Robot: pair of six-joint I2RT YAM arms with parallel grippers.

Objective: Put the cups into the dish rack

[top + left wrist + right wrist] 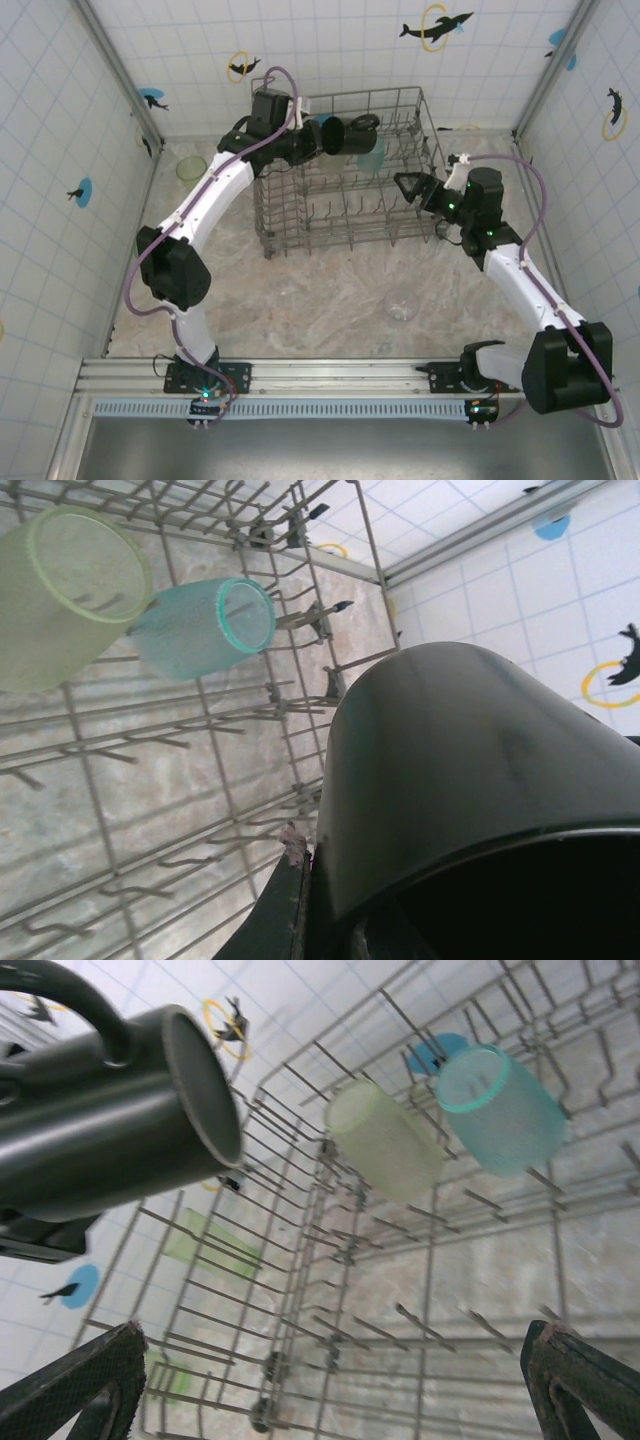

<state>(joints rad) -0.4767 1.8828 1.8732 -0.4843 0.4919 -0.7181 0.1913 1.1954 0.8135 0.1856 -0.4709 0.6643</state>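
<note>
- Left claw is clamped on the black mug, held sideways above the far rows of the dish rack, probably to tip it mouth-down onto prongs.
- Right claw hangs wide open and empty by the rack's right wall.
- Green cup and teal cup lie tilted on prongs; the near rows look free.
- Clear glass and a second green cup stand outside the rack.

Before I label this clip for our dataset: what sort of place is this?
Probably a staged robot test cell, not a real kitchen: white tile-pattern walls with dolphin stickers, a marble-look tabletop edged by an aluminium rail, and a grey metal wire dish rack.
</note>
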